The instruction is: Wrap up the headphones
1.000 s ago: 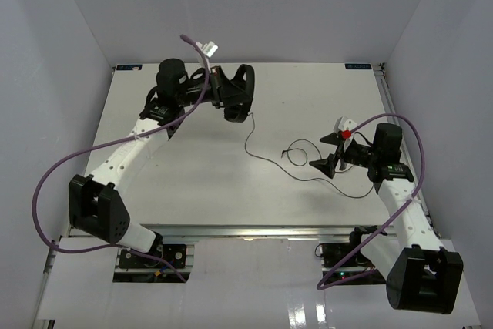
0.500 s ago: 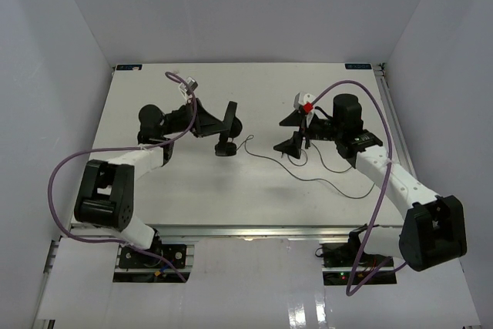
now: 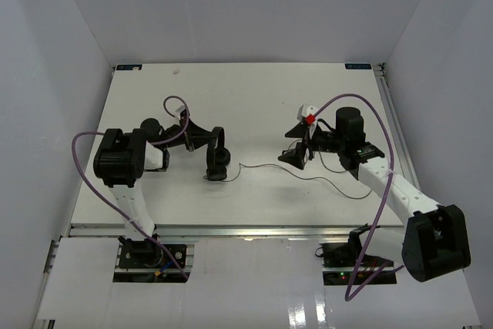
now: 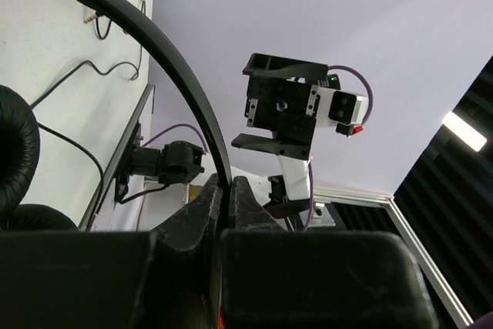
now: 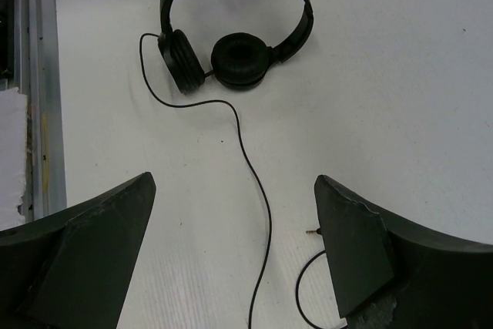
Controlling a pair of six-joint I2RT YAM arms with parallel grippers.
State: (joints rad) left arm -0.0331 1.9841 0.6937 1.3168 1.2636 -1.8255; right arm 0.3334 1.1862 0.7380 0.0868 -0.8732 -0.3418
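The black headphones (image 3: pixel 218 161) are at the table's left middle. My left gripper (image 3: pixel 205 138) is shut on their thin headband (image 4: pixel 181 75), which passes between the fingers (image 4: pixel 202 204). Both earcups (image 5: pixel 240 59) hang down close to the table. The thin black cord (image 3: pixel 266 166) trails right across the table to loose loops and a plug (image 5: pixel 312 230). My right gripper (image 3: pixel 296 146) hovers open above the cord (image 5: pixel 248 156). The cord runs between its spread fingertips and touches neither.
The right arm (image 4: pixel 289 109) faces the left wrist camera across the table. Purple arm cables (image 3: pixel 85 156) loop beside each arm. The table's metal rail (image 5: pixel 38 75) runs along the near edge. White walls close in the left, back and right sides.
The left arm has folded back and carried the headphones down and a little left to the table's left middle. The right gripper, still open, has swung in from the right over the cord.
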